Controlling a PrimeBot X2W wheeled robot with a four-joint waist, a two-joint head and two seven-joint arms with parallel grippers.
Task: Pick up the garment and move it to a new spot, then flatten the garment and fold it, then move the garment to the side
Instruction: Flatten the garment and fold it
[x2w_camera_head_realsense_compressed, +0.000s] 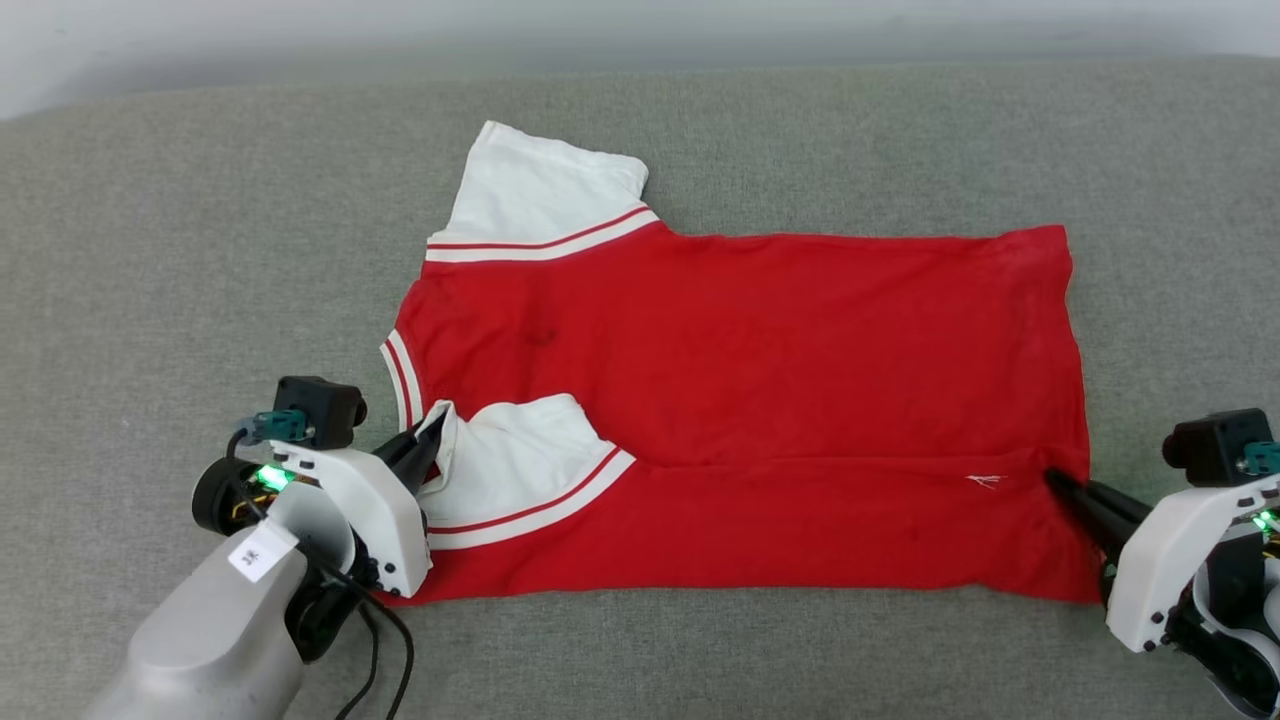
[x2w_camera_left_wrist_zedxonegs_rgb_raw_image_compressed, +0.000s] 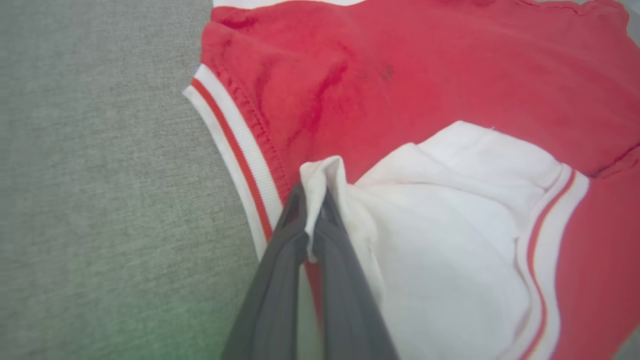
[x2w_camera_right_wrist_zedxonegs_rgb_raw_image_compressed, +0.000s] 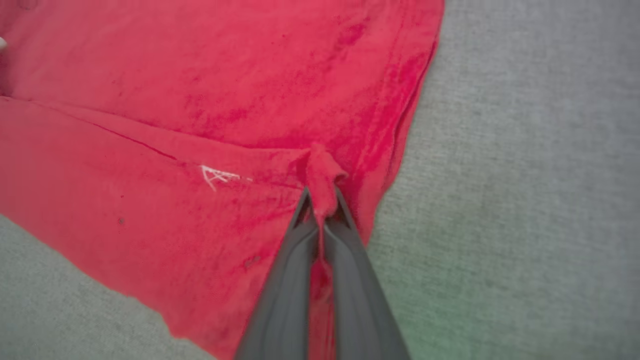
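left claw (x2w_camera_head_realsense_compressed: 428, 445) is clenched on a corner of the white near sleeve (x2w_camera_head_realsense_compressed: 520, 455), and the left wrist view shows that corner bunched between the two dark fingers. right claw (x2w_camera_head_realsense_compressed: 1055, 482) is clenched on a small tuft of red cloth at the hem (x2w_camera_head_realsense_compressed: 1075, 400), on the right side.

the garment (x2w_camera_head_realsense_compressed: 750, 340) lies spread on the grey cushion (x2w_camera_head_realsense_compressed: 200, 250), collar (x2w_camera_head_realsense_compressed: 400, 365) to the left and hem to the right. its near long edge is turned over toward the middle, so the near sleeve sits on top of the red body. the far sleeve (x2w_camera_head_realsense_compressed: 540, 190) sticks out flat on the far side.

i judge the pick-up, the move and the flattening done, and the first lengthwise fold just being laid. left to do, as i read it: let go, fold the far side in, fold again, then shift it aside.

the garment stretches between my two claws, each touching it at a far corner of the folded strip.
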